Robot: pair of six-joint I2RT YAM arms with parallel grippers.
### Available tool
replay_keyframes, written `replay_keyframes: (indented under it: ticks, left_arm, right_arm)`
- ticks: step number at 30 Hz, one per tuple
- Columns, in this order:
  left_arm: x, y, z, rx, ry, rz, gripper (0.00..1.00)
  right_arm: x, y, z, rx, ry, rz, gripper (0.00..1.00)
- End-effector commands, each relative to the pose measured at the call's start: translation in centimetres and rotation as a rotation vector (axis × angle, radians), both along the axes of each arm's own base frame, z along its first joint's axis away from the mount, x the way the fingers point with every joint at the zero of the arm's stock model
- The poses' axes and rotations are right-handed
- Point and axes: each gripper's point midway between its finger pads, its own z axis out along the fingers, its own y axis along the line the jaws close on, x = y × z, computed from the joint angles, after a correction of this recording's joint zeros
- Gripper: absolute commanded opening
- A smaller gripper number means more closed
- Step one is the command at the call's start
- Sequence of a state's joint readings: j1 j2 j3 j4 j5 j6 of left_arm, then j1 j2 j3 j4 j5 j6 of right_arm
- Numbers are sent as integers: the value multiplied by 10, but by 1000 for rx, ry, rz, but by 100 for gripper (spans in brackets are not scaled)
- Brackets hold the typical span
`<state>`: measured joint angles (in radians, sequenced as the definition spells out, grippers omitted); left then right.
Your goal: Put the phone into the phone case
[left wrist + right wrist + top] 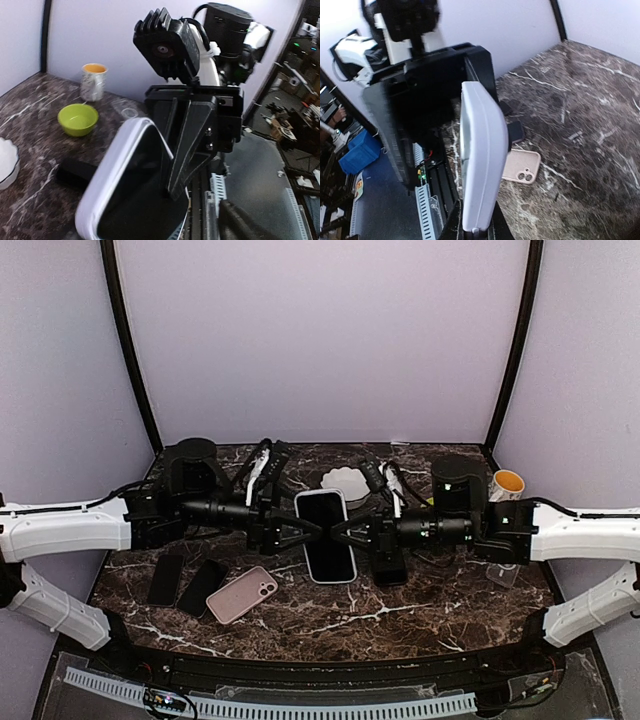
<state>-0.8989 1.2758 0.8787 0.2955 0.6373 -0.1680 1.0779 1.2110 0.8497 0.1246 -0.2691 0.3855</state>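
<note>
At the lower left of the top view, a dark handset (pixel 165 580), a second dark handset (pixel 200 587) and a pink case (pixel 242 594) lie flat on the marble table (pixel 430 610), apart from both arms.

At the centre the left gripper (pixel 312 530) reaches in to the left edge of the white phone case (pixel 322 493), which is held up off the table with the phone (pixel 327 540) face-up inside its rim. From the overhead angle its fingers seem to taper onto that edge, but they are opening and do not pinch it.

The left wrist view shows the dark screen sitting within the white border, and the right gripper (pixel 340 532) has its fingers drawn together, pinching the opposite long edge of the case.

Judging by this, the handover from the left gripper to the right is mostly done, and the phone looks seated along the visible sides. What remains is likely the left gripper backing away, and then setting it down.
</note>
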Motion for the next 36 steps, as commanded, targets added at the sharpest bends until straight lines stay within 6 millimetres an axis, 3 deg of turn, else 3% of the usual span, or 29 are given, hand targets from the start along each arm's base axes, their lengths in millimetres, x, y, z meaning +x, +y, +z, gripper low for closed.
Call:
replay_keyframes:
  ticks: [1,4,10,14,18,22,24,28,31,36]
  left_arm:
    - [84,36,-66,310,140,406,99]
    - [104,60,-110,438,286,520,99]
    - [102,81,-148,569,329,574,99]
    - [99,103,-179,738,369,612,99]
    - [89,122,-204,895,400,606,95]
    - [82,140,-221,1035,396,591,76]
    - [78,145,-224,1091,400,566,68]
    - [67,152,-233,1196,401,473,65]
    - [55,145,-241,1191,447,392,60]
    - [51,149,-254,1236,469,374,51]
  right_arm:
    - [62,-27,-60,-96,283,-248,0]
    - [78,-18,-84,-114,382,-234,0]
    - [103,-12,-128,-141,565,-220,0]
    - [105,-26,-167,-164,715,-233,0]
    - [111,-43,-196,-286,734,-328,35]
    - [117,-62,-195,-372,681,-426,49]
    - [120,-68,-189,-407,651,-454,51]
    - [119,-78,-175,-481,581,-501,52]
    - [114,-80,-167,-490,560,-510,53]
    - [110,-86,-160,-498,533,-530,53]
